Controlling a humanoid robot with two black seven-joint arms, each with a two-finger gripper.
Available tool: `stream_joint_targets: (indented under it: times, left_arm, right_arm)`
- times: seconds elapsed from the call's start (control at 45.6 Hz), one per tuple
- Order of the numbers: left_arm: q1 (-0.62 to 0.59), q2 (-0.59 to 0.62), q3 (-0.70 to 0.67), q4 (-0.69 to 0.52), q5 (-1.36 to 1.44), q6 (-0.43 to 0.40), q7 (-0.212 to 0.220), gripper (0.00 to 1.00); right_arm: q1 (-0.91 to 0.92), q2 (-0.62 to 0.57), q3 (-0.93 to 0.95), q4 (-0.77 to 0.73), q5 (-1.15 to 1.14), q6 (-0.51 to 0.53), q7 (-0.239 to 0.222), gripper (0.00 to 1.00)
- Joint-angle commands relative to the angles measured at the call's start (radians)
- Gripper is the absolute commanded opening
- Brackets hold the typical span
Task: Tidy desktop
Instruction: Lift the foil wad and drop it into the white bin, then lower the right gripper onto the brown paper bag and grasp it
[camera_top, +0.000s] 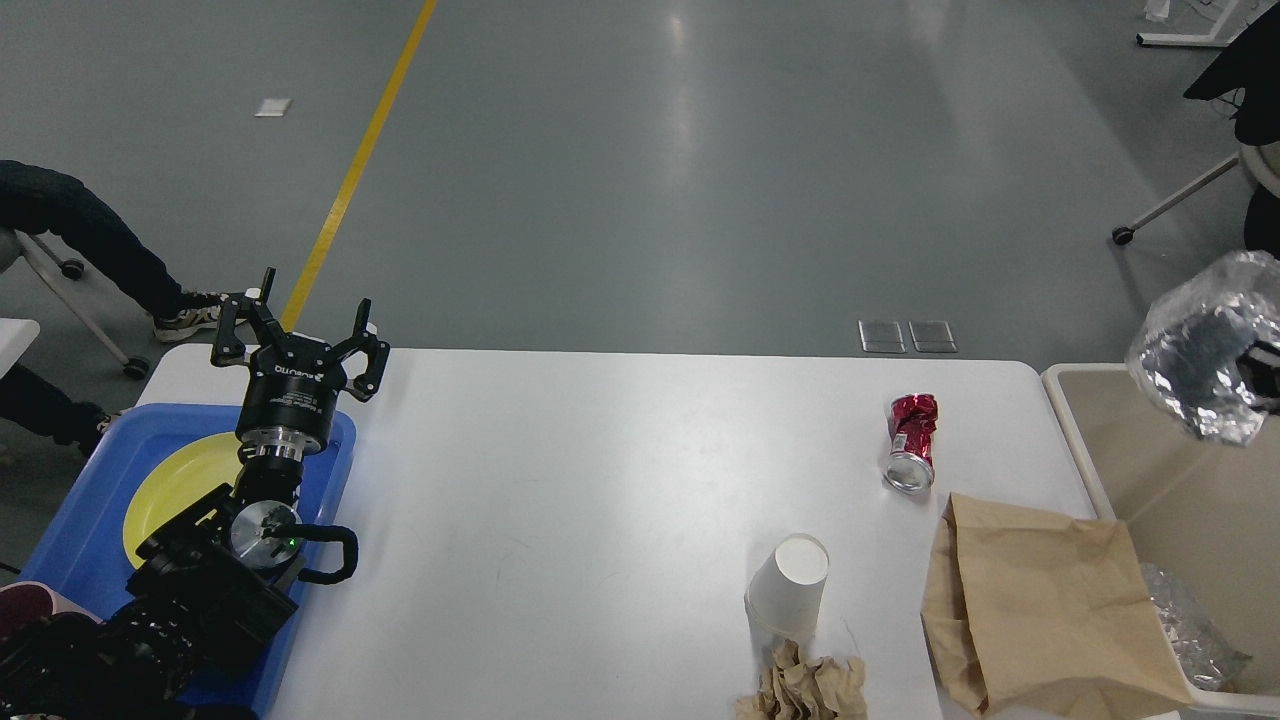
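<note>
The white desktop (600, 480) holds a crushed red can (910, 442), an upside-down white paper cup (795, 585), crumpled brown paper (805, 685) and a flat brown paper bag (1040, 600) at its right. A crumpled foil wad (1200, 345) is in the air above the beige bin (1070, 400), at the right edge. Only a dark bit of my right gripper (1265, 365) shows behind the foil, and its fingers cannot be told apart. My left gripper (305, 325) stands open and empty above the far end of the blue tray (80, 520).
A yellow plate (180, 480) lies in the blue tray. More foil (1190, 630) lies in the bin, under the bag's overhanging corner. A seated person's legs (90, 240) are at the far left, and chair legs (1170, 205) at the far right.
</note>
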Motion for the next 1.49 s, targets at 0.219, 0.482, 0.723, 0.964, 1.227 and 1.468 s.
stream_joint_targets:
  times: [0.219, 0.482, 0.723, 0.964, 1.227, 1.468]
  left_arm:
    - [0.000, 0.000, 0.000, 0.000, 0.000, 0.000, 0.000, 0.97]
    - [0.000, 0.000, 0.000, 0.000, 0.000, 0.000, 0.000, 0.97]
    - [0.000, 0.000, 0.000, 0.000, 0.000, 0.000, 0.000, 0.97]
    - [0.000, -0.002, 0.000, 0.000, 0.000, 0.000, 0.000, 0.97]
    - [0.000, 0.000, 0.000, 0.000, 0.000, 0.000, 0.000, 0.97]
    - [0.000, -0.002, 0.000, 0.000, 0.000, 0.000, 0.000, 0.97]
  right_arm:
    - [-0.200, 0.011, 0.017, -0.007, -0.003, -0.165, 0.011, 1.00]
    - [-0.156, 0.054, 0.002, 0.011, -0.030, -0.161, 0.012, 1.00]
    - [0.235, 0.186, -0.157, 0.171, -0.217, -0.108, 0.011, 1.00]
    - [0.567, 0.265, -0.331, 0.454, -0.225, 0.134, 0.012, 1.00]
    - [0.855, 0.251, -0.334, 0.602, -0.214, 0.499, 0.012, 1.00]
    - [0.791, 0.196, -0.332, 0.597, -0.225, 0.513, 0.012, 1.00]
